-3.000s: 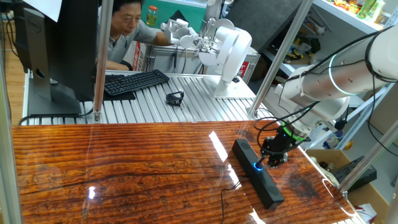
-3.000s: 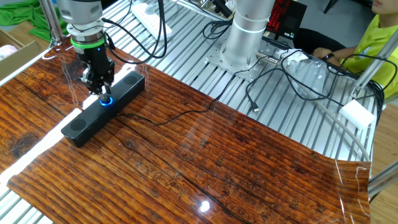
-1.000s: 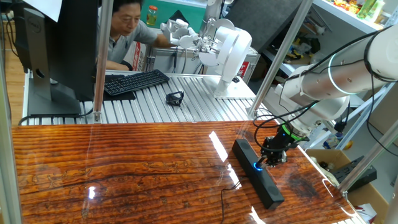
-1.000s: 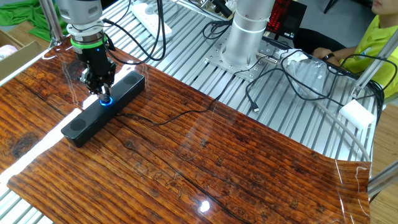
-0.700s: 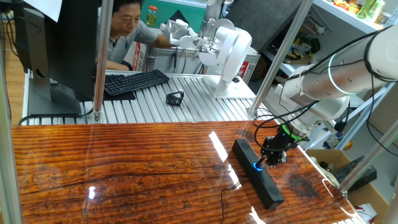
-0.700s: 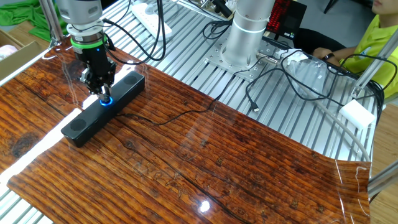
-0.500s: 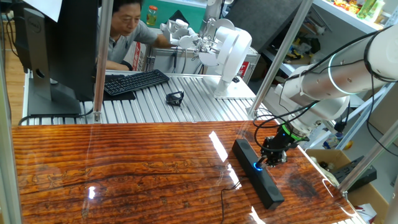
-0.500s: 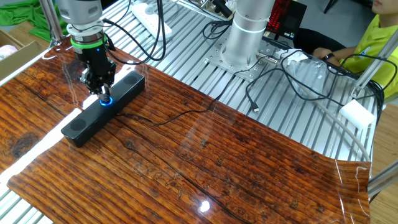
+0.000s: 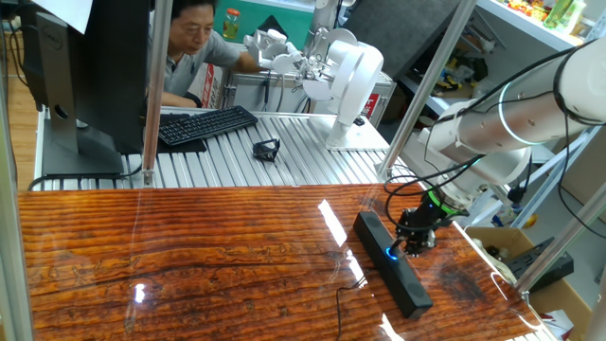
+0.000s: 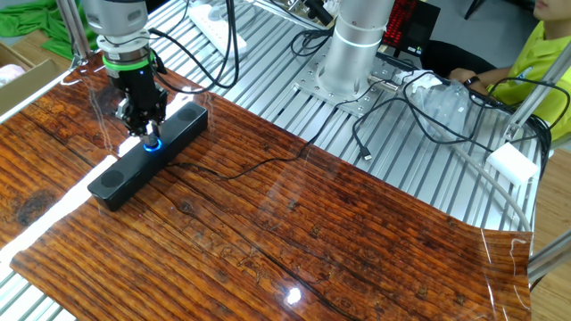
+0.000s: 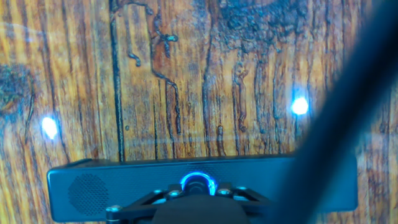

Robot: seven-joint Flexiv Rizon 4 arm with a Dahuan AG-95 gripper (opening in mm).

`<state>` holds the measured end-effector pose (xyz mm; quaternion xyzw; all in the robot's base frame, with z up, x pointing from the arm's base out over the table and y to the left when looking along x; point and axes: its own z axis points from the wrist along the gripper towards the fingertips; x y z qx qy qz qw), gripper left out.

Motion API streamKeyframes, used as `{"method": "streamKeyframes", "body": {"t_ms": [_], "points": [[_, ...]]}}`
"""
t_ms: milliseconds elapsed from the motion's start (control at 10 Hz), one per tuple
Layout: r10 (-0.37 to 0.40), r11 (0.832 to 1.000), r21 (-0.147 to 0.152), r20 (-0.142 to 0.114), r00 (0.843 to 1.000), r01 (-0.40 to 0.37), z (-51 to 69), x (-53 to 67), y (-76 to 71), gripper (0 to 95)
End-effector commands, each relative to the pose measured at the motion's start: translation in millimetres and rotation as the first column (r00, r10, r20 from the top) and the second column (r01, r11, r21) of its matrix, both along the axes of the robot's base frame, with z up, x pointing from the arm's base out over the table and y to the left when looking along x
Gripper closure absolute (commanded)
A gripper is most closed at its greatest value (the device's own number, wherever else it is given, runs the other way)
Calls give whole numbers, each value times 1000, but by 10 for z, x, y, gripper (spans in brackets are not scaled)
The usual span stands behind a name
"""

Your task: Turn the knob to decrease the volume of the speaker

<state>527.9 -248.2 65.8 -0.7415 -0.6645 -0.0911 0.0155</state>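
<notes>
So the big wooden table point(image 9: 189, 246) took up most of the scene, shiny plank top with glare spots on it, and the speaker point(image 9: 392, 262) was lying flat on it over toward the edge where the arm reaches in, a long skinny black bar with a thin black cable point(image 10: 245, 168) trailing off across the wood. The white arm point(image 9: 502, 118) came in from the side and bent down so the gripper point(image 10: 148, 134) pointed nearly straight down onto the middle of the bar. Right under it sat the knob point(image 11: 198, 184), a little black dial with a blue ring glowing around it, set in the top face of the speaker about halfway along. From the hand view the fingers point(image 11: 168, 195) sat right at the knob's edge, and in the fixed views the jaws were drawn in narrow around that blue glow, so I'd say it was clamped on the knob, though the actual contact was too small to make out for sure. My read is that this was the turning step itself, grip already made and the approach done. Next move would call for rolling the wrist about the knob's axis in the volume-down direction, keeping the squeeze steady and not pushing sideways, since the bar isn't held down and could skid on that slick top.
</notes>
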Motion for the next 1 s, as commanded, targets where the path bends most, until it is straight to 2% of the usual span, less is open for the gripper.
{"method": "streamKeyframes", "body": {"t_ms": [100, 400, 500, 1000], "points": [[-120, 993, 11, 25, 992, 119, 12, -10, 3, 0], [-115, 993, 25, 25, 993, 115, 9, -11, 4, 0], [-112, 993, 30, 25, 993, 111, 6, -11, 6, 190], [-97, 995, 28, 24, 995, 97, -47, -11, 18, 190]]}}
